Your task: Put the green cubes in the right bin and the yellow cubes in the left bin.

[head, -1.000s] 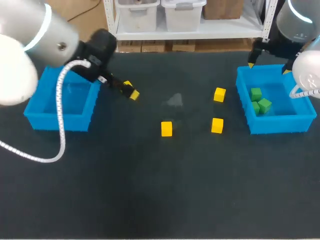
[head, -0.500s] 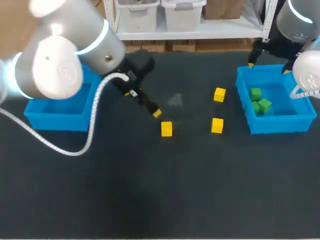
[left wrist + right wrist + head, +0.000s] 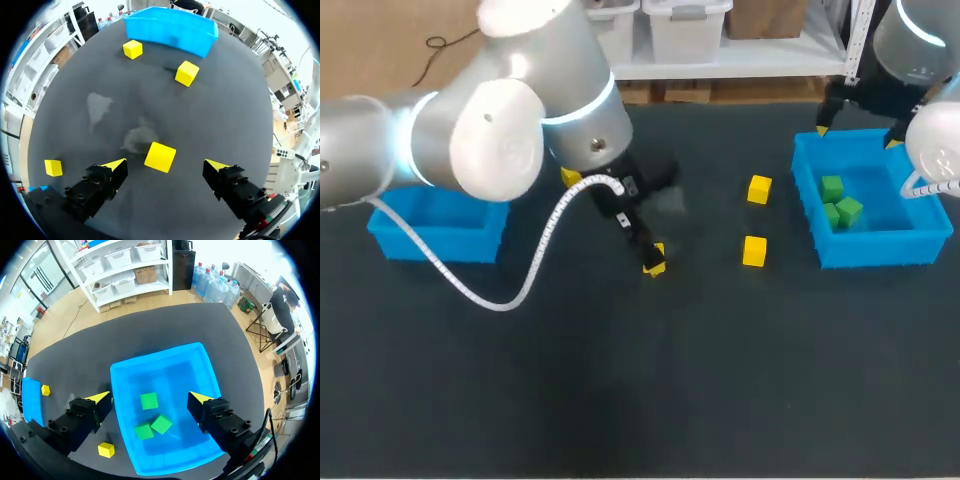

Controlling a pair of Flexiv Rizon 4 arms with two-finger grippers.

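My left gripper (image 3: 648, 258) hangs open over a yellow cube (image 3: 658, 250) at mid-table. In the left wrist view this cube (image 3: 160, 156) lies between the yellow fingertips (image 3: 116, 165), untouched. Two more yellow cubes (image 3: 759, 188) (image 3: 754, 250) sit nearer the right bin (image 3: 880, 250), and a fourth (image 3: 570, 177) peeks out behind my left arm. The left bin (image 3: 430, 243) is blue and partly hidden by that arm. My right gripper (image 3: 857, 137) stands open above the right bin's far edge. In its wrist view three green cubes (image 3: 148, 401) (image 3: 161, 423) (image 3: 144, 431) lie in the bin (image 3: 200, 365).
The dark tabletop (image 3: 640, 400) is bare in front of the cubes. My left arm and its white cable (image 3: 535, 260) stretch across the left half of the table, covering part of the left bin.
My left arm has swung from beside the left bin toward mid-table, and its open gripper has come down over the middle yellow cube. The right arm has not moved.
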